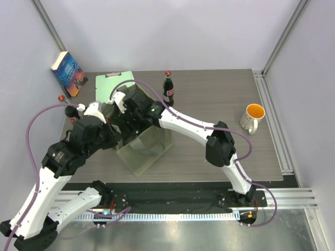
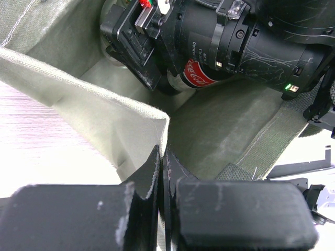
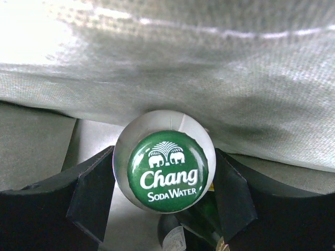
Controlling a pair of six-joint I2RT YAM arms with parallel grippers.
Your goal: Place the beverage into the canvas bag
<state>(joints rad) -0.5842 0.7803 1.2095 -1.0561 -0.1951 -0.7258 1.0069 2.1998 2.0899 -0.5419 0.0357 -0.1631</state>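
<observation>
Canvas bag (image 1: 142, 157) sitting on the table (image 1: 220, 89), mouth up, both arms working at it.

Left end effector (image 2: 161, 157) pressing together on the bag's near rim, pinching the fabric edge and holding the mouth open.

Right end effector (image 3: 165, 180) reaching down inside the bag. Its jaws are flanking the soda water bottle (image 3: 123, 157) and spread clear of it on both sides, just below the green cap (image 3: 167, 171).

Soda water bottle released upright inside the bag, with a fold of bag fabric bulging close behind it. Whether its base is bearing on the bag floor is hidden.

A cola-labelled bottle (image 2: 201, 73) is showing just beside the right end effector's fingers, apparently also inside the bag. Another cola bottle (image 1: 168, 89) is standing on the table behind the bag.

Judgement: the step in hand is letting go and lifting out. Doing it well:
- Holding the left pinch firm so the wall is not sagging onto the bottle.
- Spreading the jaws clear of the bottle.
- Lifting out vertically, without snagging fabric or tipping the bottle.
</observation>
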